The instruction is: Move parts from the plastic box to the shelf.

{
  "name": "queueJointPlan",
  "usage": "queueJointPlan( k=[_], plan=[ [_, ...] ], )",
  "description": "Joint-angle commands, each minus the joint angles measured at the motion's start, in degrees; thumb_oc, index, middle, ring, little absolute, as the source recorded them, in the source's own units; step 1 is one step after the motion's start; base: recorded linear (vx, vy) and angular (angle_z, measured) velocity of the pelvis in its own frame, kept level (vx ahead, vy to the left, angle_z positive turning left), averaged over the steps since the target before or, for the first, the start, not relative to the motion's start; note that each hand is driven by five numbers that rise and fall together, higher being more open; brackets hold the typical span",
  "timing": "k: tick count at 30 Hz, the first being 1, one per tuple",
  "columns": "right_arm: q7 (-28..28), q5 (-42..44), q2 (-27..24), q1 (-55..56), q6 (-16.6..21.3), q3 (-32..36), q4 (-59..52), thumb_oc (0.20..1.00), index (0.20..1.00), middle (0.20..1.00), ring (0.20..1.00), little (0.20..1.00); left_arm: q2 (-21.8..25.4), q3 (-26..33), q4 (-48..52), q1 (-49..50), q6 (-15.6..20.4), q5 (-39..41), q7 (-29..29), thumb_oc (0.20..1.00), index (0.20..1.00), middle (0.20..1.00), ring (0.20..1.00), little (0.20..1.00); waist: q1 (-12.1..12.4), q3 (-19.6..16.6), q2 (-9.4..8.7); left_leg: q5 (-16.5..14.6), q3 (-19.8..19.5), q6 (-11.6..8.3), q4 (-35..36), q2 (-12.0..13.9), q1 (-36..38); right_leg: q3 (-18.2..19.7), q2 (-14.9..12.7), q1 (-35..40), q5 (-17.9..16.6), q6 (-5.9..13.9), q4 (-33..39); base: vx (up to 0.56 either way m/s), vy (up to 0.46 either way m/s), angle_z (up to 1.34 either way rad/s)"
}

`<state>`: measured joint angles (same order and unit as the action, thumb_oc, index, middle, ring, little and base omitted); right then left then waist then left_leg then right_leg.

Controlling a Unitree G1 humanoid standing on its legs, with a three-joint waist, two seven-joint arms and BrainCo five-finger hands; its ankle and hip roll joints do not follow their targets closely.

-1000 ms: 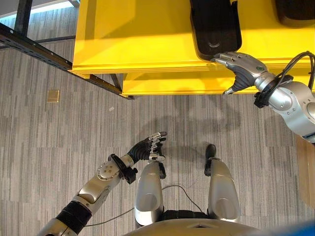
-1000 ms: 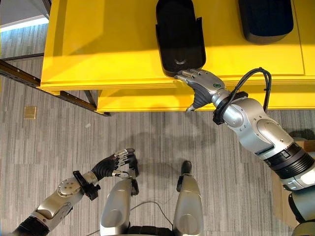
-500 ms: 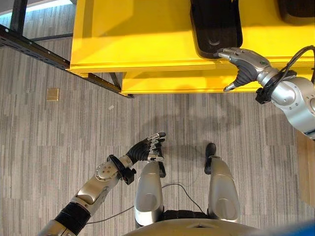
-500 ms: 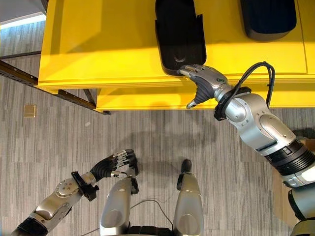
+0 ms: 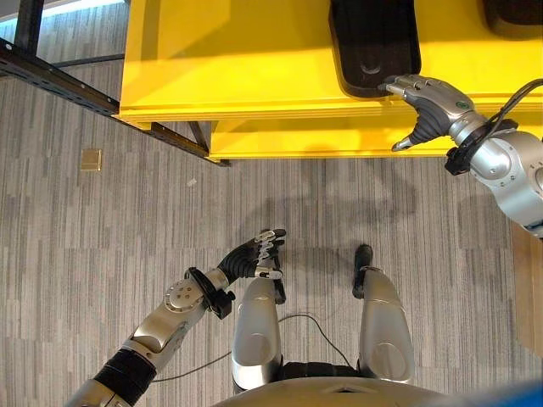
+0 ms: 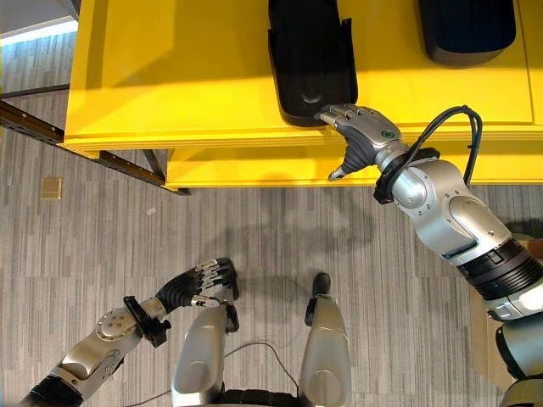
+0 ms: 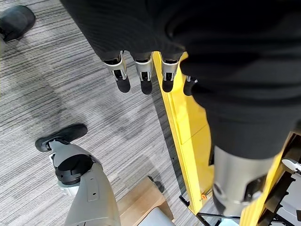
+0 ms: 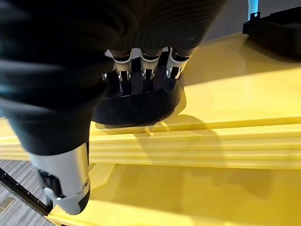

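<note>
A long black moulded part (image 5: 373, 42) lies on the top of the yellow shelf (image 5: 237, 59), its rounded near end close to the shelf's front edge. My right hand (image 5: 433, 106) reaches over that edge. It is open, with its straight fingers (image 8: 143, 70) touching the part's near rim (image 8: 136, 103) and the thumb hanging down in front of the shelf. My left hand (image 5: 250, 254) hangs low over the floor, open and holding nothing, its fingers (image 7: 141, 77) relaxed.
A second black part (image 6: 467, 25) lies further right on the shelf top. A lower yellow level (image 5: 297, 144) juts out under the front edge. A dark metal rail (image 5: 59, 80) runs at the left, and a small tan square (image 5: 91, 160) lies on the floor.
My right hand has slid a little to the right and forward, its fingertips now on the part's near end. The view has shifted slightly. The left hand has not moved.
</note>
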<state>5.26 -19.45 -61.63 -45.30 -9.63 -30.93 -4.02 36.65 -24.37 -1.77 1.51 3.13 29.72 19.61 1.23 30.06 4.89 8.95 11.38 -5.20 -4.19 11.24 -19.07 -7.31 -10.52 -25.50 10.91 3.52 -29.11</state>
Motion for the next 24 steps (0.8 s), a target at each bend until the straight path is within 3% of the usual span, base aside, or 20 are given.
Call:
queueJointPlan(
  k=[1, 9, 17, 21, 24],
  plan=[
    [-4.6, -1.7, 0.0, -7.2, 1.0, 1.9, -0.5, 1.0, 1.0, 1.0, 1.0, 1.0, 0.8, -0.4, 4.1, 2.7, 2.4, -1.0, 0.6, 1.0, 1.0, 1.0, 1.0, 1.0, 0.9, -0.3, -0.11, -7.9, -0.8, 0.54, -4.4, 0.4, 2.9, -3.9, 3.6, 2.1, 2.2, -1.84, -1.2, 0.0, 0.0, 0.0],
    [-14.2, -2.0, 4.8, -10.3, 0.1, 1.8, 3.2, 1.0, 1.0, 1.0, 1.0, 1.0, 0.1, -1.5, 4.0, 1.6, 2.2, -1.5, 0.3, 1.0, 1.0, 1.0, 1.0, 1.0, 1.3, -0.3, 0.9, -7.6, -1.1, 0.51, -3.7, 0.0, 3.2, -3.8, 3.5, 2.4, 2.1, -1.82, -0.7, 0.0, 0.0, 0.0],
    [-30.6, -1.3, 10.5, -8.2, 8.1, 8.6, 0.8, 1.0, 1.0, 1.0, 1.0, 1.0, -1.7, -3.1, 3.7, 0.6, 2.4, -1.5, -0.5, 1.0, 1.0, 1.0, 1.0, 1.0, 0.7, -0.3, 2.25, -7.6, -0.9, 0.44, -2.5, -0.7, 5.1, -3.5, 3.4, 3.8, 2.2, -1.59, 0.3, -0.01, 0.052, 0.01],
    [-31.0, 0.8, 13.1, -5.5, 9.3, 11.6, -2.8, 1.0, 1.0, 1.0, 1.0, 1.0, -2.8, -3.4, 3.4, 0.2, 2.7, -1.2, -0.7, 1.0, 1.0, 1.0, 1.0, 1.0, 0.1, -0.3, 2.46, -7.9, -0.8, 0.42, -2.1, -1.0, 6.5, -3.3, 3.3, 5.0, 2.1, -1.49, 1.0, -0.01, 0.053, 0.0],
    [-28.2, 2.2, 14.3, -2.6, 9.5, 12.9, -5.9, 1.0, 1.0, 1.0, 1.0, 1.0, -3.5, -3.4, 2.7, -0.1, 3.3, -1.2, -0.8, 1.0, 1.0, 1.0, 1.0, 1.0, -0.5, -0.3, 2.46, -8.0, -0.5, 0.34, -1.7, -1.1, 8.0, -3.2, 3.2, 6.5, 1.8, -1.37, 2.0, -0.01, 0.059, 0.01]
  ],
)
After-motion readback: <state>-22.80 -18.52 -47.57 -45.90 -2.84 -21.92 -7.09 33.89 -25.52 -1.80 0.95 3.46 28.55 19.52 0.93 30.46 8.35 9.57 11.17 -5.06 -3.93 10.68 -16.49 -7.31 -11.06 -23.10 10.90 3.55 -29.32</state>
